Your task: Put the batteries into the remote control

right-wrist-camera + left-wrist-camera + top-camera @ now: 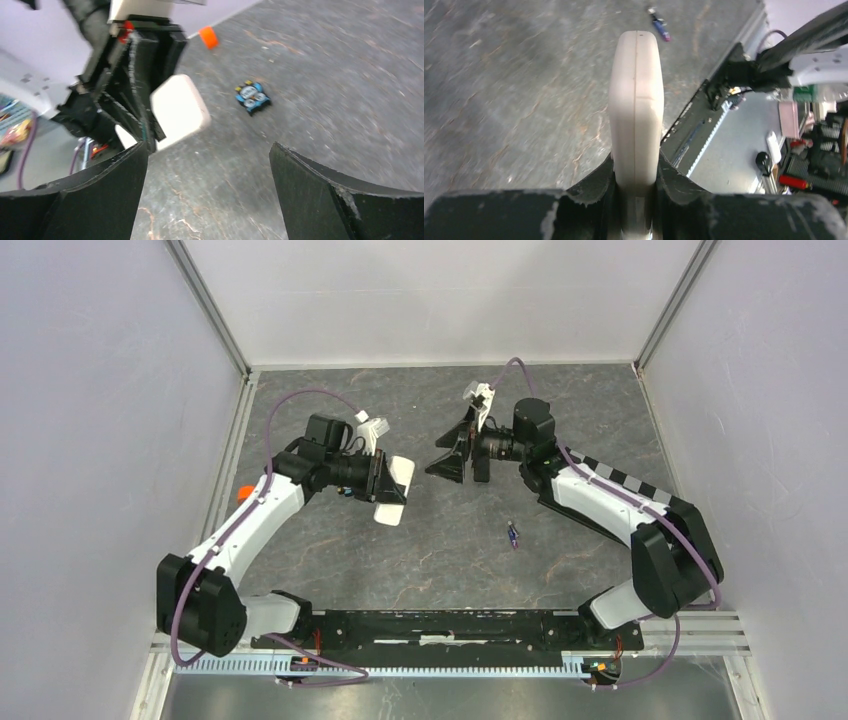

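Observation:
My left gripper is shut on the white remote control and holds it above the table at centre-left. In the left wrist view the remote stands edge-on between the jaws, its far end pointing away. Two slim dark bluish batteries lie on the table right of centre, also visible in the left wrist view. My right gripper hangs open and empty just right of the remote, facing it. The right wrist view shows the remote and a small blue bundle with round silvery ends lying beyond it.
A small orange piece lies by the left wall, also seen in the right wrist view. White walls enclose the dark marbled table on three sides. The black base rail runs along the near edge.

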`<state>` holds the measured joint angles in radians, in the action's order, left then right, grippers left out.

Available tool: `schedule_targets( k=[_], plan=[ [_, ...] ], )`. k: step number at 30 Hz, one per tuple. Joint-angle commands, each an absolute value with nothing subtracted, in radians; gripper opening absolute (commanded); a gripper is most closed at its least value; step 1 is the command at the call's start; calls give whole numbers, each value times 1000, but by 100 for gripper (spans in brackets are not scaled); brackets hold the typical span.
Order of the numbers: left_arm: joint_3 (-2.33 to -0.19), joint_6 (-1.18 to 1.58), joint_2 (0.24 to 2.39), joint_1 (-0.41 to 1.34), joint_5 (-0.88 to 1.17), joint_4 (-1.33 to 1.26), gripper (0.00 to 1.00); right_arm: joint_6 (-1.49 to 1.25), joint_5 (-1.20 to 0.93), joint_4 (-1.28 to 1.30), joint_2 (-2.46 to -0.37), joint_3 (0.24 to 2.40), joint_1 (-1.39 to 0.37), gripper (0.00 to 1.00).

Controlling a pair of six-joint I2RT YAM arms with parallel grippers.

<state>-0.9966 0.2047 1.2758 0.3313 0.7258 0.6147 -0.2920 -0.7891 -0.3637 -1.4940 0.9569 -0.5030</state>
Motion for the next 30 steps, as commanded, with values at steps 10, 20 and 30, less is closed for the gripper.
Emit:
schedule_targets(
  k=[10,20,30],
  plan=[
    [-1120,-98,1240,395,1031,651,2,-144,-1022,-262,-1538,1181,-614,85],
    [-1160,-203,1192,396,1003,713,5,-255,-1207,-235,-1654,1331,-620,48],
    [-1205,-210,1172,395,961,722,5,-281,-1225,-224,-1648,1315,-623,14]
  ],
)
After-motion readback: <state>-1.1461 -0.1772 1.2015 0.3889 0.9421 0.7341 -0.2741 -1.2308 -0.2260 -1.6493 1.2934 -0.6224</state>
